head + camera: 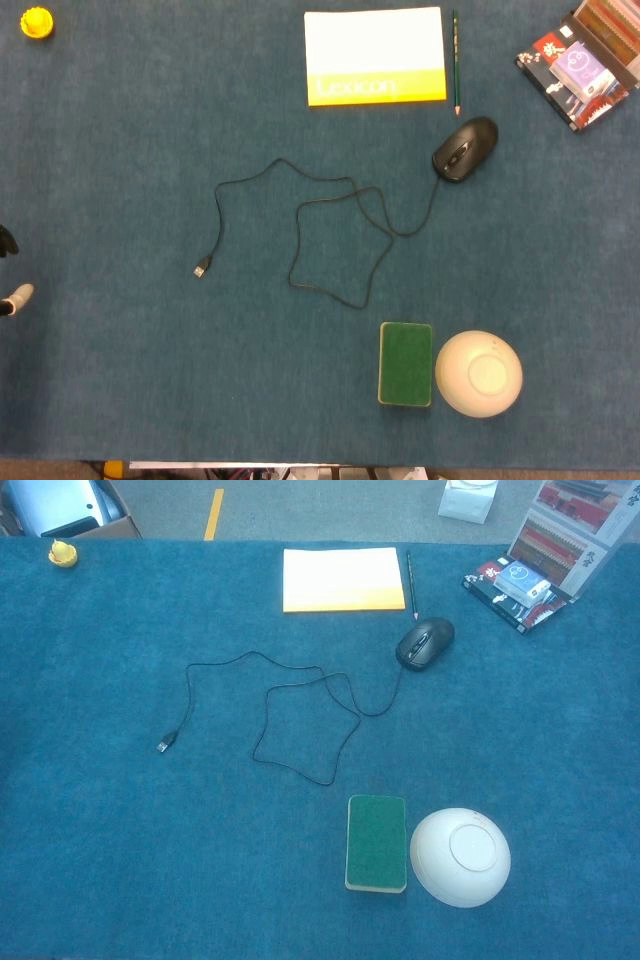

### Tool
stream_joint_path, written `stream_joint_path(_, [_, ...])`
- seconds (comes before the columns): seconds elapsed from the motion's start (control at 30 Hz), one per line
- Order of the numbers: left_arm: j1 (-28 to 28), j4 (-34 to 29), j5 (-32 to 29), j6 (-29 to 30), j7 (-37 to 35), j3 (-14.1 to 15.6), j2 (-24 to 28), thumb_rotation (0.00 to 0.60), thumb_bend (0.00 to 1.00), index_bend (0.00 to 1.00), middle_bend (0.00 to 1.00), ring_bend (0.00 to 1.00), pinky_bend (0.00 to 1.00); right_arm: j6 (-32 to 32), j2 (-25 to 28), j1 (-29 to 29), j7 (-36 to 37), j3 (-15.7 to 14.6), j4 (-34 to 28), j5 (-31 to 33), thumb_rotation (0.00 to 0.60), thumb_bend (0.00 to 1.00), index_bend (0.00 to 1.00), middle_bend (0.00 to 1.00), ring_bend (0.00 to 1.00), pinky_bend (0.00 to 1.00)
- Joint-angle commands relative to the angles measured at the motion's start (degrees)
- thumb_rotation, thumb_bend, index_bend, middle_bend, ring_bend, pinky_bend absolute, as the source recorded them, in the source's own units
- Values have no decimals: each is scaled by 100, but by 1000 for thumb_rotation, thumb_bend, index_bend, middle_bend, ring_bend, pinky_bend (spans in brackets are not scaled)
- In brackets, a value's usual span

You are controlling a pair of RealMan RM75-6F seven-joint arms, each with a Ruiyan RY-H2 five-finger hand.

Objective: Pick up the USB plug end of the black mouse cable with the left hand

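The black mouse [465, 148] [425, 642] lies right of centre at the back of the blue table. Its thin black cable [297, 240] [262, 730] loops across the middle and runs left. The cable ends in the USB plug [202, 268] [165, 744], which lies flat on the cloth. Only a sliver of my left hand [6, 243] shows at the left edge of the head view, with a pale fingertip [17, 296] below it. The two tips are apart with nothing between them, well left of the plug. My right hand is not visible.
A yellow-and-white notepad [375, 57] [343, 579] and a pencil [455, 60] lie behind the mouse. A green block [406, 363] and an upturned white bowl [478, 373] sit at the front. A box of packets [580, 65] is back right and a small yellow object [37, 22] back left.
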Motion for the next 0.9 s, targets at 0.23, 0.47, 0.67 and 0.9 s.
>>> stream_joint_path(0.23, [-4,63,7,-40,-66,18,-36,600,62,509,530,443,550,-24,8,4,-23,-1,-25,39,600,492,653,440,368,425])
stream_joint_path(0.47, [-40,32,23,-53,-46,-10,-73,600,62,509,530,443,550,-4,2,12,23,11,-11,35,600,492,653,440,368,425])
stream_joint_path(0.67, [-108,-93,-60,-125,41,-79,-131,600,62,510,530,443,548,25,15,47,168,66,42,16,600,492,653,440,368,425])
stream_joint_path(0.9, [-211,-206,-28,-268,73,-70,-160,600,62,510,530,443,548,28,4,145,273,116,97,-79,600,492,653,440,368,425])
